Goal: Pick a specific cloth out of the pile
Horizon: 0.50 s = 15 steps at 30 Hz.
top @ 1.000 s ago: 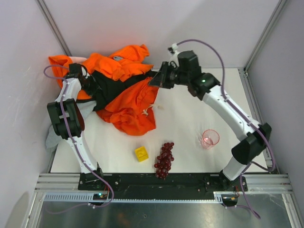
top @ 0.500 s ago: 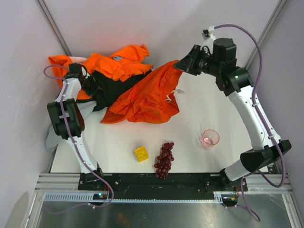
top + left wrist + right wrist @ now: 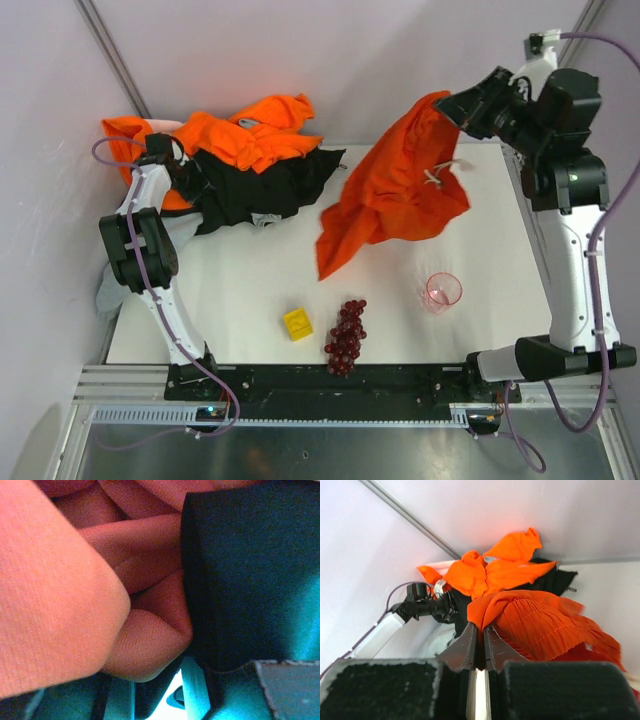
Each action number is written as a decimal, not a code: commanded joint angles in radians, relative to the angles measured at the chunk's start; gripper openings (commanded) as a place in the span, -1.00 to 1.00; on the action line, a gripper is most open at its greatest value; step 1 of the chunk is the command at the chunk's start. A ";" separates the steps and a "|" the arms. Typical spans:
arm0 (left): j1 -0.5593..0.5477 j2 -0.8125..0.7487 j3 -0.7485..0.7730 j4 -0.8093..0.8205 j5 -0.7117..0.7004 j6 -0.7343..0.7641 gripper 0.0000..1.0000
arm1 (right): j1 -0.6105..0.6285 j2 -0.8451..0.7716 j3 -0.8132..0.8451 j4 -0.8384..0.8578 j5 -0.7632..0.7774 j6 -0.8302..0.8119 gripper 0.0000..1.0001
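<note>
My right gripper [image 3: 455, 105] is shut on a fold of the cloth [image 3: 395, 195], a deep red-orange garment. It holds the cloth high at the back right, apart from the pile, with the lower end trailing near the table. The white drawstring cord [image 3: 440, 175] dangles from it. In the right wrist view the fingers [image 3: 470, 640] pinch the cloth [image 3: 545, 625]. The pile [image 3: 240, 150] of bright orange and black garments lies at the back left. My left gripper [image 3: 185, 175] is pressed into it; its view is filled by orange fabric [image 3: 145, 645] and black fabric [image 3: 240, 570], the fingers apart.
A yellow block [image 3: 297, 323], a bunch of dark red grapes [image 3: 347, 335] and a clear pink cup [image 3: 443, 291] stand on the near half of the white table [image 3: 240, 300]. Enclosure walls close in at the back and sides. A grey piece [image 3: 110, 290] hangs off the left edge.
My right gripper has lifted the cloth up and to the right, pulling it free of the pile. The black garment now lies uncovered. My left arm has not moved.
</note>
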 commanded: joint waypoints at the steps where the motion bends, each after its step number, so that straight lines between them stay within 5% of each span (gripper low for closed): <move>1: 0.020 0.007 0.004 0.044 -0.061 0.019 -0.18 | -0.035 -0.070 0.065 0.092 -0.022 -0.012 -1.00; 11: -0.014 -0.087 -0.018 0.045 -0.060 0.042 -0.09 | -0.103 -0.126 0.065 0.112 -0.013 -0.015 -1.00; 15: -0.050 -0.155 -0.032 0.046 -0.057 0.054 0.09 | -0.131 -0.121 0.073 0.116 -0.030 -0.009 -1.00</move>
